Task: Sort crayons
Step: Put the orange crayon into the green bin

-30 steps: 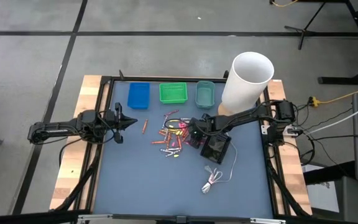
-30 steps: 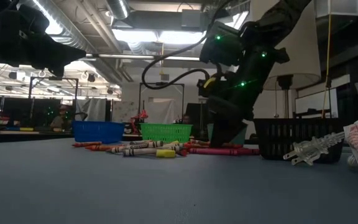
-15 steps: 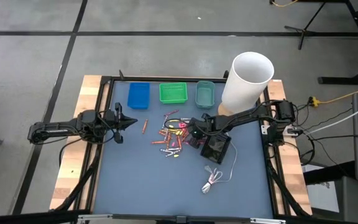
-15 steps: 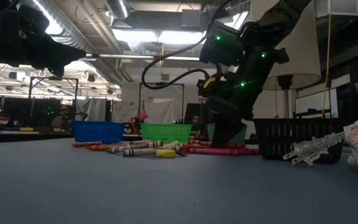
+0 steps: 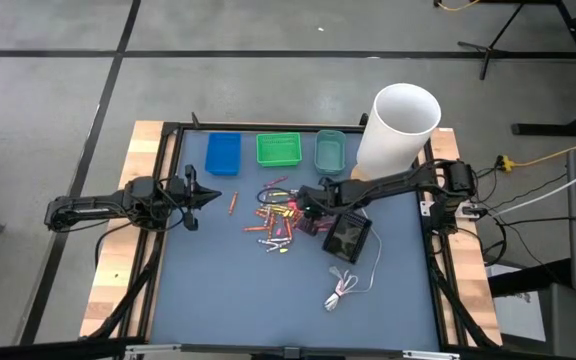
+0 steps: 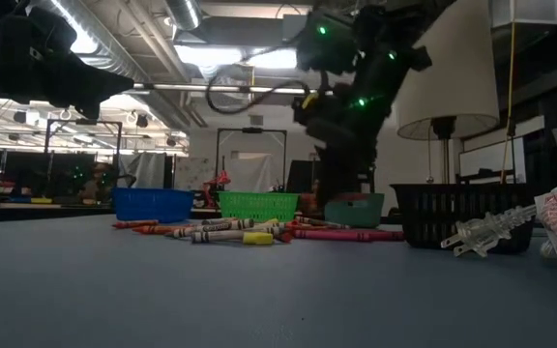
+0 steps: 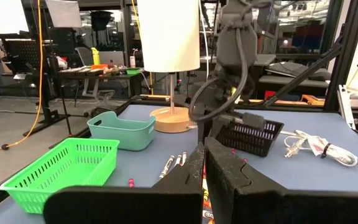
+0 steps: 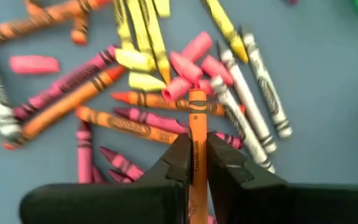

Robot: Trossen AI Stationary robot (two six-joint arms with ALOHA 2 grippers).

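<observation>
a: where's the right gripper (image 5: 306, 206) just now?

b: over the heap of small paper-wrapped wax crayons (image 5: 276, 220) on the blue-grey table top (image 5: 238, 290), on the side of the heap nearest the black mesh basket (image 5: 348, 237). in the right wrist view its two dark fingers (image 8: 180, 163) are clamped on a single orange crayon (image 8: 196, 146), which runs straight out between them with the rest of the heap spread below it.

a: what is in that heap?

b: pink, orange, yellow and white sticks lying crossed over one another, with a few short pink stubs among them. one orange crayon (image 5: 233, 203) lies apart, on the side of the heap towards the left arm.

a: and the left gripper (image 5: 196, 192)?

b: it waits near the left edge of the table, well apart from the heap, with its fingers pressed together and nothing between them.

a: the trays?

b: three small plastic ones in a row beyond the heap, along the far edge of the table: a blue tray (image 5: 223, 153), a green mesh tray (image 5: 278, 149) and a teal tray (image 5: 330, 151). i cannot tell from these views whether anything lies in them.

a: anything else close to the heap?

b: a tall white cylinder lampshade (image 5: 398, 128) stands beside the teal tray, and a coiled white cable with a plug (image 5: 345, 289) lies on the near side of the black basket.
</observation>
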